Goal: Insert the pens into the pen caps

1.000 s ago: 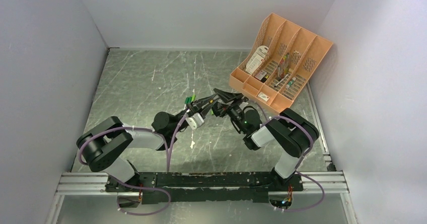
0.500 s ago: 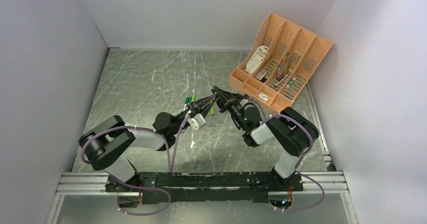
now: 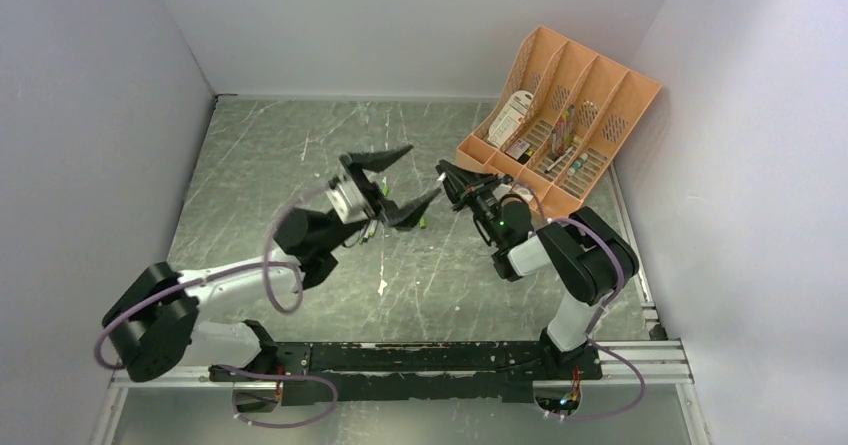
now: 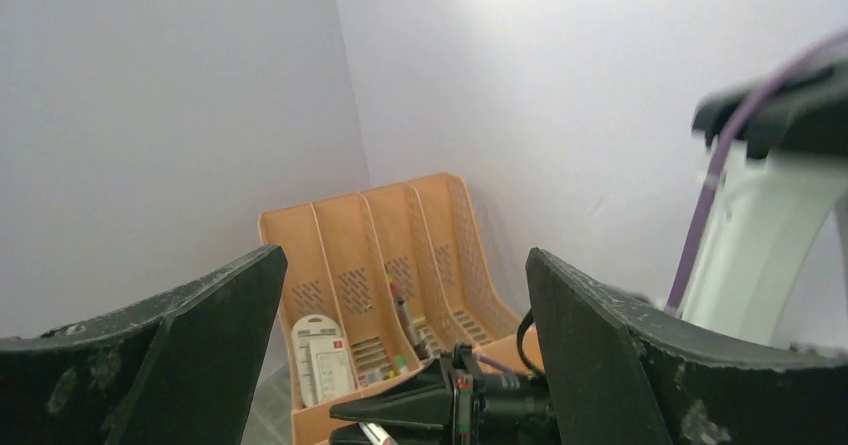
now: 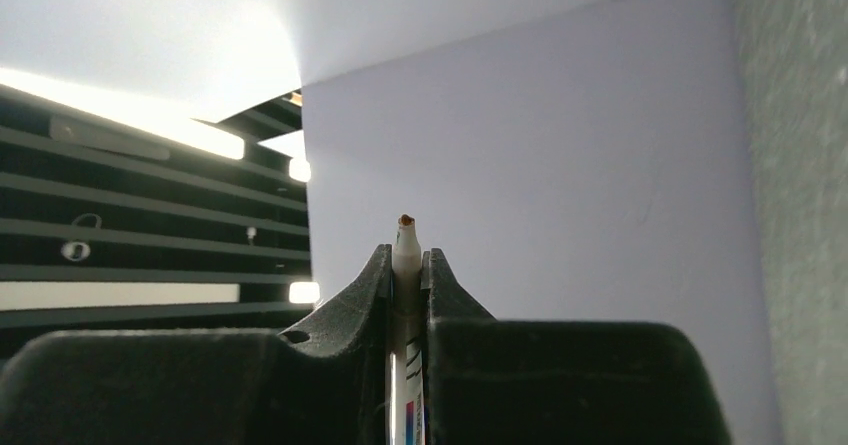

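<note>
Pointing toward the left tool (image 3: 426,170) (spread wide, nothing held), a pen (image 5: 404,255) is clamped lengthwise in the right tool (image 3: 444,174). A green pen cap (image 3: 424,222) is seen on the surface just beneath the left tool, nearer that arm.

organizer (image 3: 497,175): orange plastic, four slanted slots with mesh sides, standing at my far right, close to the right wall.
organizer contents: a white printed packet (image 3: 512,117) in the leftmost slot; small mixed stationery in the others, too small for me to name.
table (image 3: 270,165): grey, scratched, streaked white.
walls (image 3: 90,115): plain white, on three sides of me.
rail (image 3: 160,365): aluminium, along the near edge.
</note>
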